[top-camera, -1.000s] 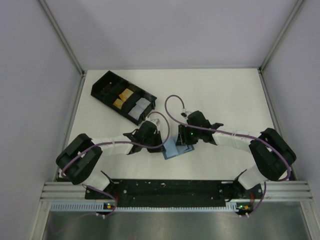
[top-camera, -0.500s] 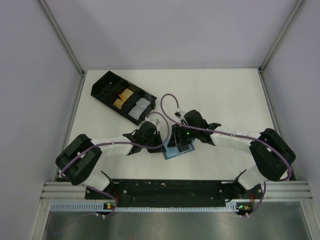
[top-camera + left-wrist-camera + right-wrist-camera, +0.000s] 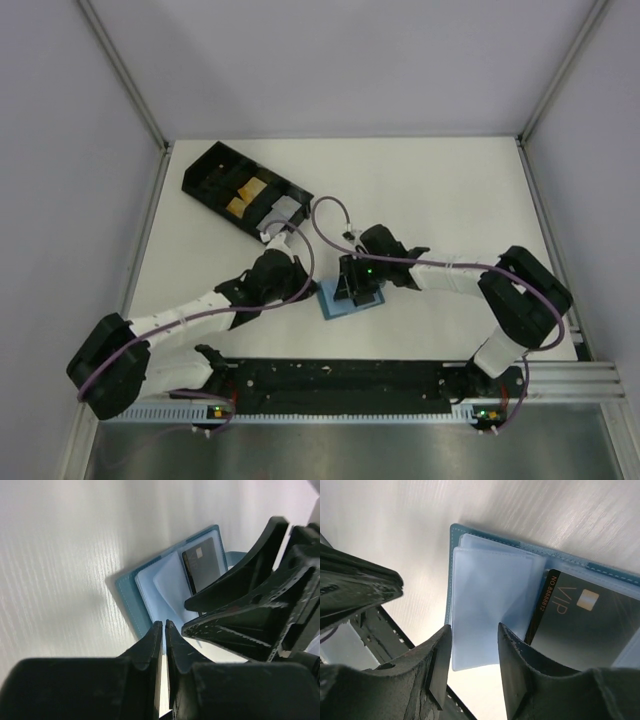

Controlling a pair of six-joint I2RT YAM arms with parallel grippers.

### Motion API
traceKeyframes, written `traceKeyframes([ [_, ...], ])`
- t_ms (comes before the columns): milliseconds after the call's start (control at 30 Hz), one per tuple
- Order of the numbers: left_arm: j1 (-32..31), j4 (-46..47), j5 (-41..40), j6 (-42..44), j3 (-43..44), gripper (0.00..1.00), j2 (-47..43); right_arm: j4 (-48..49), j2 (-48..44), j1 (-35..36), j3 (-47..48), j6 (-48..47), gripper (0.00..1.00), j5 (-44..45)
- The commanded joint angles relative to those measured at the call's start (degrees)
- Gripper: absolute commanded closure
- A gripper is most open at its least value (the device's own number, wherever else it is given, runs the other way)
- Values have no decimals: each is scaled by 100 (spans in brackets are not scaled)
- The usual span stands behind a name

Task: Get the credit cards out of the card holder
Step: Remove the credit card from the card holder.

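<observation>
The blue card holder (image 3: 338, 308) lies open on the white table near the front middle. In the right wrist view its pale clear sleeves (image 3: 490, 605) are fanned up, and a black card marked VIP (image 3: 572, 622) sits in the panel beside them. My right gripper (image 3: 474, 652) is open, low over the holder, its jaws either side of the sleeves' lower edge. My left gripper (image 3: 163, 626) is shut, its tips at the holder's near edge (image 3: 142, 600), with nothing seen between them. The black card also shows in the left wrist view (image 3: 202, 570). From above, the left gripper (image 3: 312, 290) and the right gripper (image 3: 352, 294) meet at the holder.
A black compartmented tray (image 3: 205, 172) stands at the back left, with yellow and grey cards in it. Cables loop over both wrists. The rail (image 3: 340, 378) with the arm bases runs along the near edge. Frame posts and walls stand at both sides.
My right gripper has moved a little left over the card holder. My left arm has stretched out, its elbow swinging to the lower left, while its gripper stays at the holder's left edge.
</observation>
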Motion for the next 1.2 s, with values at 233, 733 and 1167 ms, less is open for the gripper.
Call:
traceKeyframes([
  [233, -20, 74, -355, -226, -112, 89, -585, -125, 550, 264, 557, -79, 52, 201],
  [733, -37, 846, 786, -489, 432, 82, -52, -591, -1021, -428, 383, -377, 52, 685],
  [1167, -134, 1419, 946, -735, 715, 55, 1488, -416, -917, -747, -348, -395, 59, 1098],
])
